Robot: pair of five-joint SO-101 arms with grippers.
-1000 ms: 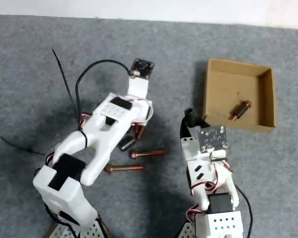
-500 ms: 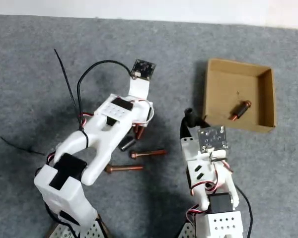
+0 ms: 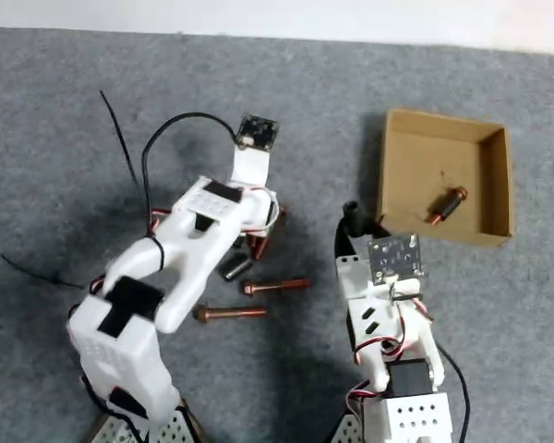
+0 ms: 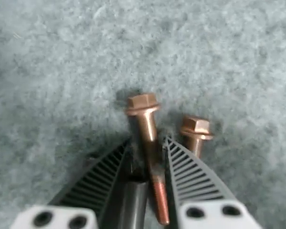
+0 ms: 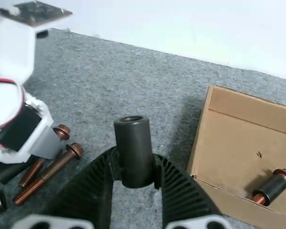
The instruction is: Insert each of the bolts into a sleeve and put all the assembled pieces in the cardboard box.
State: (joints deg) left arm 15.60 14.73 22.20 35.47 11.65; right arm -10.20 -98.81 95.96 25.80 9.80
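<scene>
My left gripper (image 4: 147, 143) is part open around the shaft of a copper bolt (image 4: 144, 121) whose head rests on the grey carpet. A second bolt (image 4: 196, 131) lies just beside it, and a dark sleeve (image 4: 132, 202) shows between the fingers nearer the wrist. From above, the left gripper (image 3: 257, 242) sits over this cluster. My right gripper (image 5: 133, 167) is shut on an upright black sleeve (image 5: 132, 148) and stands just left of the cardboard box (image 3: 494, 148), with the sleeve (image 3: 351, 220) at its tip. One assembled piece (image 3: 446, 205) lies in the box.
Two loose bolts (image 3: 275, 286) (image 3: 231, 314) lie on the carpet between the arms, with a dark sleeve (image 3: 235, 268) by the left arm. Black cable ties (image 3: 120, 138) lie at the left. A white wall edge runs along the back.
The left arm has shifted slightly leftward, its wrist camera drifting left and down in the high view. The right arm and its sleeve have stayed still.
</scene>
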